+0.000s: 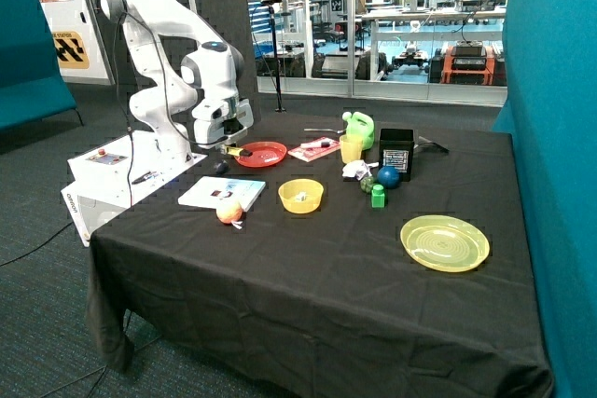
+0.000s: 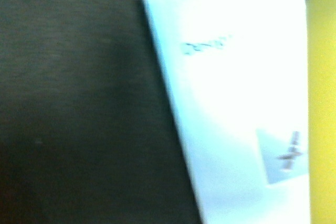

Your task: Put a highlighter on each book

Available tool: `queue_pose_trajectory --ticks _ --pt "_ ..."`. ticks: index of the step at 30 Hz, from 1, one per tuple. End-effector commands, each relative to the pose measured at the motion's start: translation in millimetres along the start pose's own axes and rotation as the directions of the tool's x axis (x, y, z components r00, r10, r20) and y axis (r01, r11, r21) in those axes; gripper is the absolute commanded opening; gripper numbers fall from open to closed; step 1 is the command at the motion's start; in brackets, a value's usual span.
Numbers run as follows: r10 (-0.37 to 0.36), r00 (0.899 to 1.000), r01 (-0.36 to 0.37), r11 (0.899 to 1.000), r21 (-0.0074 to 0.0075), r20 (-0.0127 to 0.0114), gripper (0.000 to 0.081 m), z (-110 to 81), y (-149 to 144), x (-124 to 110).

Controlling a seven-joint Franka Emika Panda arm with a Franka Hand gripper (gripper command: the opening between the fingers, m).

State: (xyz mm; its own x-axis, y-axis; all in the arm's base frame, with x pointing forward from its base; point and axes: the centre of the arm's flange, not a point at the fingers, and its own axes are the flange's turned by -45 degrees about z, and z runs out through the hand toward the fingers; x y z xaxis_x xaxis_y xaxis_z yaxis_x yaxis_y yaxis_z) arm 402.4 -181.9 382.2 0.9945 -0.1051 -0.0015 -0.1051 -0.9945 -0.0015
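My gripper (image 1: pixel 230 145) hangs above the table between the red plate and the white book, shut on the pale yellow highlighter (image 1: pixel 240 150), which sticks out sideways. In the wrist view this highlighter (image 2: pixel 321 103) is a yellow band beside the white book (image 2: pixel 236 103); my fingers do not show there. The white book (image 1: pixel 222 193) with a teal edge and small cover picture lies flat near the table's front corner. The pink-red book (image 1: pixel 314 148) lies further back with the pink and white highlighter (image 1: pixel 324 144) on it.
A red plate (image 1: pixel 262 153) lies just behind the gripper and a small black lump (image 1: pixel 220 167) below it. An orange object (image 1: pixel 229 213) rests at the white book's front corner. Nearby are a yellow bowl (image 1: pixel 300 196), yellow cup (image 1: pixel 351 148), green jug (image 1: pixel 360 127), black box (image 1: pixel 396 151) and yellow plate (image 1: pixel 445 242).
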Motion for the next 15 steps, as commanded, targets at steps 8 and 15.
queue_pose_trajectory --ticks 8,15 --pt "0.083 0.997 -0.083 0.997 -0.0014 -0.0016 0.0000 17.6 49 -9" --pt "0.096 0.995 -0.096 0.995 -0.0014 -0.0016 0.0000 36.8 40 -8"
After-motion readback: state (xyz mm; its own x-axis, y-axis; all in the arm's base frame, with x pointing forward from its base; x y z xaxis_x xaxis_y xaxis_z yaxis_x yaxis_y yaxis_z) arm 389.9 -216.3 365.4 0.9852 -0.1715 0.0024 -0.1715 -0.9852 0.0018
